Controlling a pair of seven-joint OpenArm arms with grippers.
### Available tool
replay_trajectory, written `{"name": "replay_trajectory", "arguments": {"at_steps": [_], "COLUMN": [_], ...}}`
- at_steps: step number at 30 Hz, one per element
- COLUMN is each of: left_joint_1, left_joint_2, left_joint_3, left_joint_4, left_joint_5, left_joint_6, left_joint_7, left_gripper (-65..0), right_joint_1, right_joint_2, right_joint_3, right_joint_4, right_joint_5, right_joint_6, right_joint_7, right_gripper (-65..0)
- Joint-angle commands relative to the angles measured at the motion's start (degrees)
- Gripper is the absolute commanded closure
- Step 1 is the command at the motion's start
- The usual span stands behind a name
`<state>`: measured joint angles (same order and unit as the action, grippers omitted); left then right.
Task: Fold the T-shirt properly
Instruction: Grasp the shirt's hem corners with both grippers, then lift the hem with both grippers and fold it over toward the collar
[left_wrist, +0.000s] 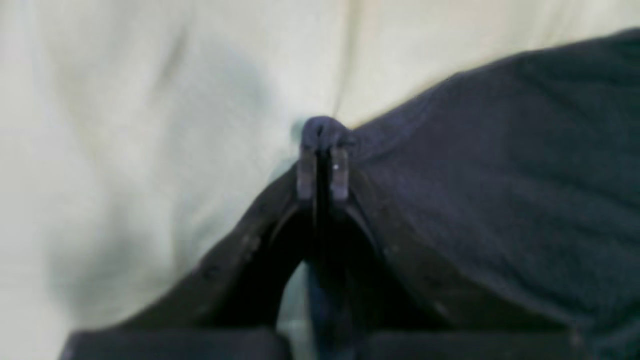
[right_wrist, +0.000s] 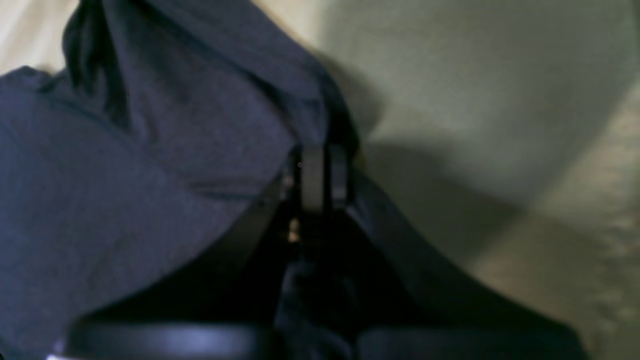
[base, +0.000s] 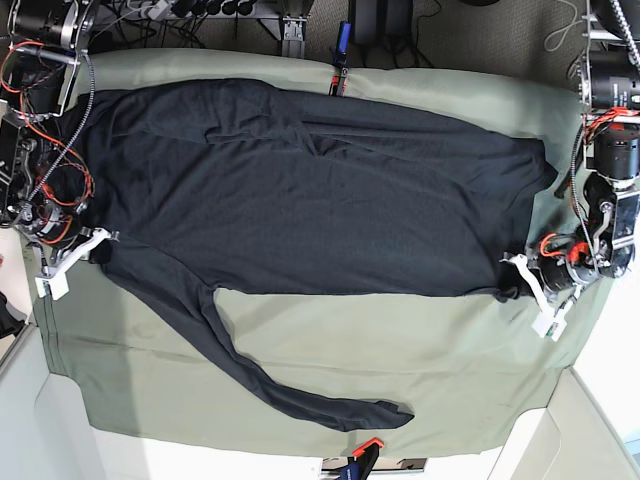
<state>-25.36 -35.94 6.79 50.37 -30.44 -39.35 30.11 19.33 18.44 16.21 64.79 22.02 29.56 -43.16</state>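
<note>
Sage-green sheet (base: 300, 350) covers tabletop; T-shirt (base: 300, 190) spread flat across it, one sleeve trailing toward near edge. Left hand (left_wrist: 323, 150) clenched on shirt's edge at base view's right; right hand (right_wrist: 324, 172) clenched on fabric at opp. end. Bare sheet w/ open room along near side; cabling crowds far corners.

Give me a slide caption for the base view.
Both grippers, left and right, pinch the T-shirt on the green sheet.
</note>
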Motion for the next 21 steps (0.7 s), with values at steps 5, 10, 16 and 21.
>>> {"name": "replay_trajectory", "arguments": {"at_steps": [5, 10, 16, 21], "left_joint_1": [0.8, 3.9, 10.3, 17.1], "left_joint_2": [-4.0, -6.1, -8.7, -9.8], "left_joint_3": [-0.4, -0.4, -0.7, -6.3], "left_joint_4": [8.5, 14.8, 20.9, 27.9], "left_joint_5": [-1.0, -1.0, -1.0, -1.0], "left_joint_6": [-0.6, -0.6, -0.6, -0.6], "left_joint_7": [-1.6, -1.6, -1.6, -0.9], "left_gripper": [0.0, 0.0, 0.0, 0.0], "right_joint_1": [-0.7, -4.1, -11.6, -17.5], "right_joint_2": [2.2, 3.5, 3.6, 3.6], "right_joint_3": [0.3, 0.3, 0.3, 1.0], "right_joint_4": [8.9, 13.8, 21.1, 26.7], "right_joint_5": [0.9, 1.3, 2.0, 1.9], "right_joint_6": [0.4, 0.4, 0.3, 0.3], "right_joint_7": [1.0, 0.7, 0.9, 1.1], "right_gripper": [0.0, 0.0, 0.0, 0.0]}}
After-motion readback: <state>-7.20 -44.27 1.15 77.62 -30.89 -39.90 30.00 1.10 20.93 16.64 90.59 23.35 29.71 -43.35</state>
